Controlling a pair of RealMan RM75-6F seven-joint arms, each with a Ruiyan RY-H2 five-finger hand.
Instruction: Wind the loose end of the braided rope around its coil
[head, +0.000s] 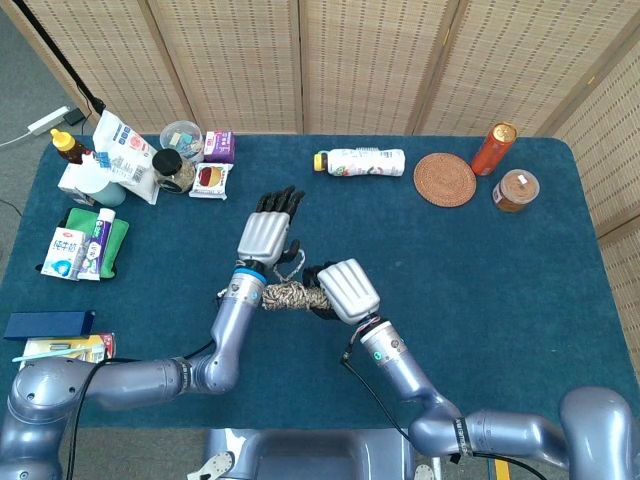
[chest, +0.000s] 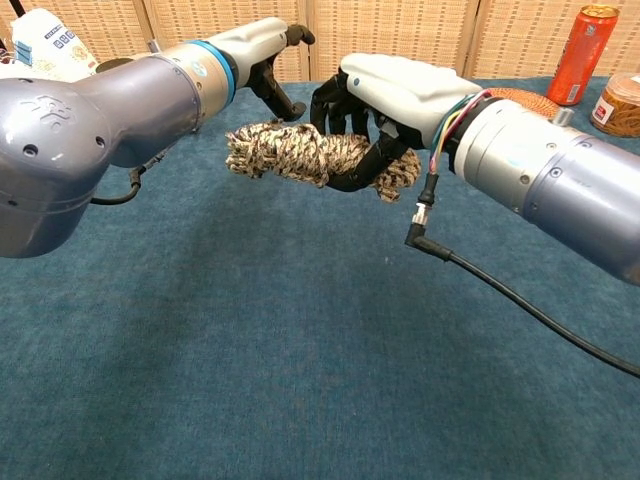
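Observation:
The braided rope coil (head: 288, 296) (chest: 300, 154) hangs level above the blue table, speckled beige and brown. My right hand (head: 347, 290) (chest: 392, 92) grips its right end, dark fingers (chest: 352, 176) wrapped under it. My left hand (head: 266, 235) (chest: 258, 52) hovers just behind the coil's left half with its fingers stretched out and apart, holding nothing I can see. A short loop of the loose end (head: 293, 263) lies by the left hand's edge, behind the coil. In the chest view no strand runs up to the left hand.
A plastic bottle (head: 360, 161) lies at the back centre, with a woven coaster (head: 445, 179), an orange can (head: 494, 148) and a jar (head: 516, 190) to the right. Snack packs (head: 125, 150) and toothpaste boxes (head: 80, 250) crowd the left side. A black cable (chest: 500, 295) trails under my right forearm.

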